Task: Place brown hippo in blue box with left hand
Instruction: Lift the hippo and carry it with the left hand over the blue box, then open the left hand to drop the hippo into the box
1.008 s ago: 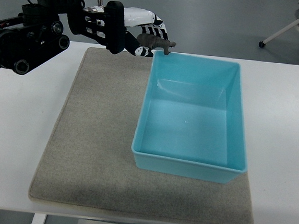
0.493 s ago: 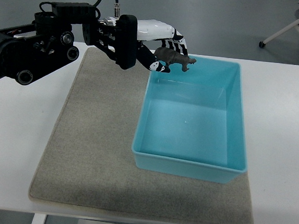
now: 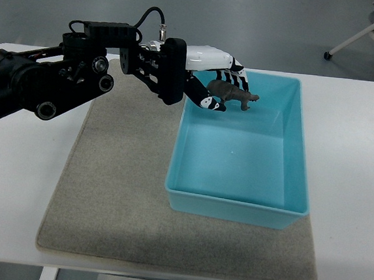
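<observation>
Left black-and-white fingered hand (image 3: 212, 77) clamped on small brown plastic hippo (image 3: 233, 95), apparently clear of the light-blue rectangular plastic box (image 3: 290, 155) (over its far-left corner).

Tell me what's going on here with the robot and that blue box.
The robot's left hand is holding a small brown hippo above the far-left corner of the open blue box. The box looks empty and sits on a grey mat on the white table. The hippo has not been released yet. The right arm isn't in view.
</observation>
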You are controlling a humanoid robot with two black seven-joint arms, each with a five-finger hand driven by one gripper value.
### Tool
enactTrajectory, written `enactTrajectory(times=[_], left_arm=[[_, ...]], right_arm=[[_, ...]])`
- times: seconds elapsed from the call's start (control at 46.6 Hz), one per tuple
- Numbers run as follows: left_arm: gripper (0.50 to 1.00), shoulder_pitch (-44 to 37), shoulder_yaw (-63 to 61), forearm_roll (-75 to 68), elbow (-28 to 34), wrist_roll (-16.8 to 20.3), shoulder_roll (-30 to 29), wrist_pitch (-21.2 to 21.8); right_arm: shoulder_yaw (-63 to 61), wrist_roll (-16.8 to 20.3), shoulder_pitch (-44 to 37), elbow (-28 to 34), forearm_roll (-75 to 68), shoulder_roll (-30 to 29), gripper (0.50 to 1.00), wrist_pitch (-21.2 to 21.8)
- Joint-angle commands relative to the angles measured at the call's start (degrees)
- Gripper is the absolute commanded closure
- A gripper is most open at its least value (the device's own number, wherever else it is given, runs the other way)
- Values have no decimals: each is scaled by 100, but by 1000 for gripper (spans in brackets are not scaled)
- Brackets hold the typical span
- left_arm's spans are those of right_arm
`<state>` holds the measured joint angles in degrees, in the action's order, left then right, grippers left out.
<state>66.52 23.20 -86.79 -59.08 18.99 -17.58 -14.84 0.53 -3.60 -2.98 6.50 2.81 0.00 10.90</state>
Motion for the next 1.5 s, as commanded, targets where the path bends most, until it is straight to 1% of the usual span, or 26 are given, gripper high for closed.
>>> enactTrajectory(times=[0.0,0.172,0.408,0.429,0.472,0.536,0.558,0.644,0.686,0.708,0.901,0.922,0.965,1.073,1.394,1.48], left_arm=[[1000,-77,-9,4,1,-1,88,-1],[1000,-139,-26,4,10,-1,176,-89],[1000,-288,-62,13,10,-1,264,-89],[995,-297,-53,13,10,-1,281,-89],[939,-323,-61,13,10,-1,290,-80],[823,-350,-53,13,10,8,299,-80],[806,-359,-53,13,1,8,299,-80],[791,-359,-53,109,1,17,299,-80],[740,-367,-53,180,1,17,299,-80],[731,-359,-53,224,1,17,299,-80],[722,-359,-62,338,1,17,299,-89],[705,-367,-62,338,10,17,299,-89],[654,-367,-62,347,10,17,290,-89],[643,-367,-62,338,19,17,290,-89],[643,-245,-35,356,89,17,255,-19],[643,-227,9,356,247,17,238,7]], right_arm=[[0,0,-1,0,0,0,564,0],[0,0,-1,0,0,0,564,0],[0,0,-1,0,0,0,564,0],[0,0,-1,0,0,0,564,0],[0,0,-1,0,0,0,564,0],[0,0,-1,0,0,0,564,0],[0,0,-1,0,0,0,564,0],[0,0,-1,0,0,0,564,0],[0,0,-1,0,0,0,564,0],[0,0,-1,0,0,0,564,0],[0,0,-1,0,0,0,564,0],[0,0,-1,0,0,0,564,0],[0,0,-1,0,0,0,564,0],[0,0,-1,0,0,0,564,0],[0,0,-1,0,0,0,564,0],[0,0,-1,0,0,0,564,0]])
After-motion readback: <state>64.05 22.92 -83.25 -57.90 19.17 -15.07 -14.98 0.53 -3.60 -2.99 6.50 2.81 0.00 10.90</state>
